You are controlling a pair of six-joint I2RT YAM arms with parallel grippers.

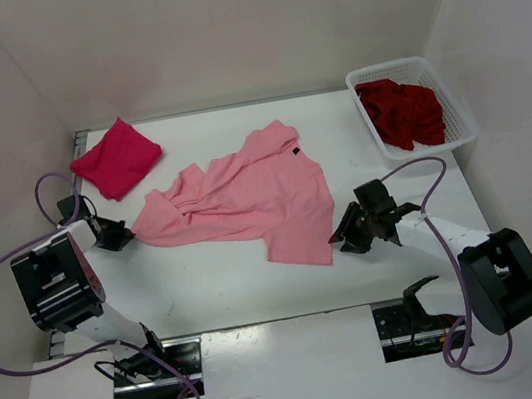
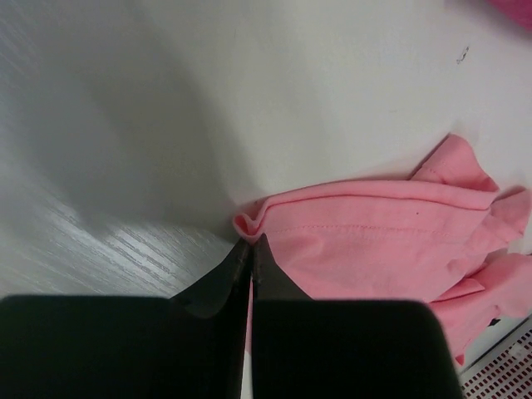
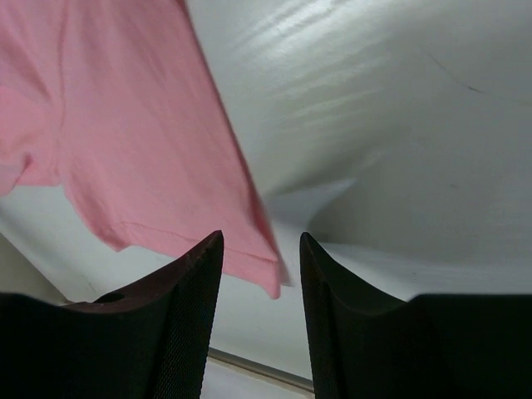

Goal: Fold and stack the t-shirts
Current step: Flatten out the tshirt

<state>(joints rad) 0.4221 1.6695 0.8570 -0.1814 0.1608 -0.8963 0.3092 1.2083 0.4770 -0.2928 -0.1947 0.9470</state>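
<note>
**Black pincers at both ends of a pink shirt on a white desk**

Closest to the overhead camera, two black arm bases sit bolted at the near edge of a glossy white desk (image 1: pixel 219 288), with purple cables looping from each. Plain white walls close in the desk on the left, right and far sides.

A light salmon pink t-shirt (image 1: pixel 246 198) lies rumpled and spread across the middle of the desk. The left pincer (image 1: pixel 120 235) is at its left tip. In the left wrist view its fingers are pressed together, tips against the shirt's rolled, stitched hem; whether any cloth is caught between them cannot be made out.

The right pincer (image 1: pixel 345 238) sits just beside the shirt's near right corner. In its wrist view the fingers (image 3: pixel 187 291) stand apart and hold nothing, and the hem corner shows in the gap between them.

A bright crimson-pink t-shirt (image 1: pixel 118 157) lies folded at the far left corner. A dark red t-shirt (image 1: pixel 402 112) is bunched inside a white lattice basket (image 1: pixel 462 123) at the far right.
</note>
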